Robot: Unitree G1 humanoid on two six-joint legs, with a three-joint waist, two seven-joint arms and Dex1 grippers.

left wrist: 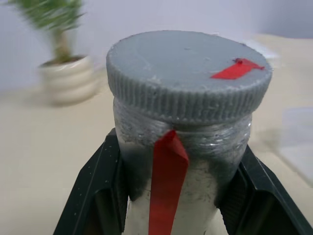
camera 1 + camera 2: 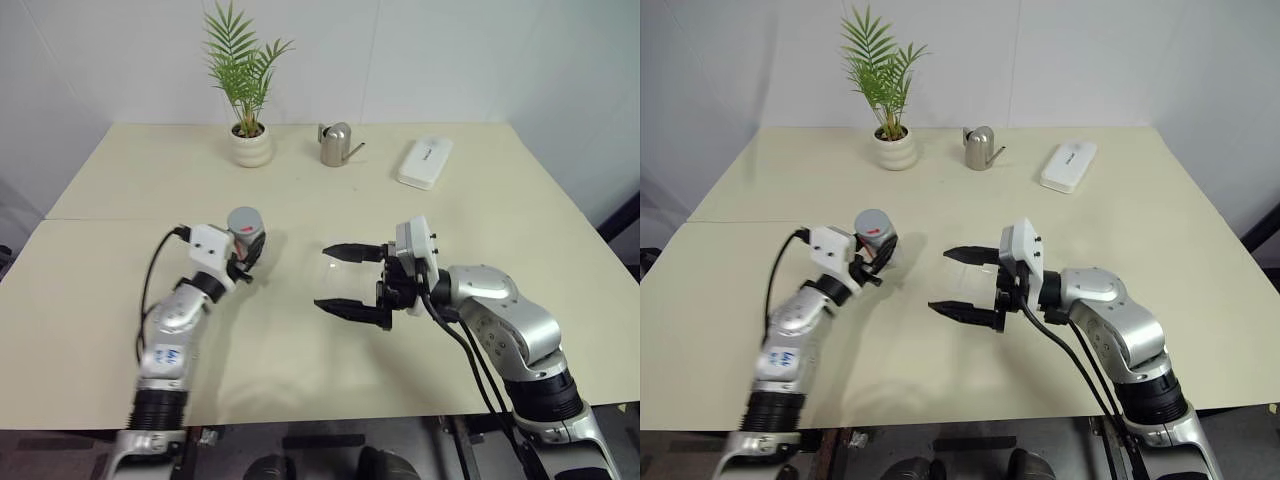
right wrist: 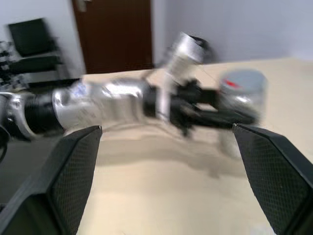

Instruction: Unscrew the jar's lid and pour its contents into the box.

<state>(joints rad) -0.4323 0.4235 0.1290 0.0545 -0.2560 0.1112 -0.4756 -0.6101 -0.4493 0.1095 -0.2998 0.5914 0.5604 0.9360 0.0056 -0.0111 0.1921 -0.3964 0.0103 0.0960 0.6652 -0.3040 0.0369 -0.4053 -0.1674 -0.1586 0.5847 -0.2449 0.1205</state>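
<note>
From the head camera, the left gripper [image 2: 243, 258] is clenched on the jar [image 2: 248, 240], which it holds upright over the left part of the table [image 2: 300, 200], the grey lid [image 2: 244, 219] on top. The right gripper [image 2: 348, 281] hangs to its right, well apart, pointing toward the jar with its two black fingers spread wide and nothing in them; the clear box [image 2: 350, 280] lies on the table about there, faint and hard to make out. Along the far edge stand a potted plant [image 2: 248, 100], a small steel watering pot [image 2: 336, 144] and a flat white case [image 2: 425, 162]. In the left wrist view the jar [image 1: 183, 166] sits between the two black fingers [image 1: 95, 196], pressed on both sides, with a red strip down its side and a red mark on the ribbed lid [image 1: 188, 73], screwed on. In the right wrist view the open fingers [image 3: 73, 171] frame the left arm [image 3: 112, 105] and the jar [image 3: 240, 105] across the table.
</note>
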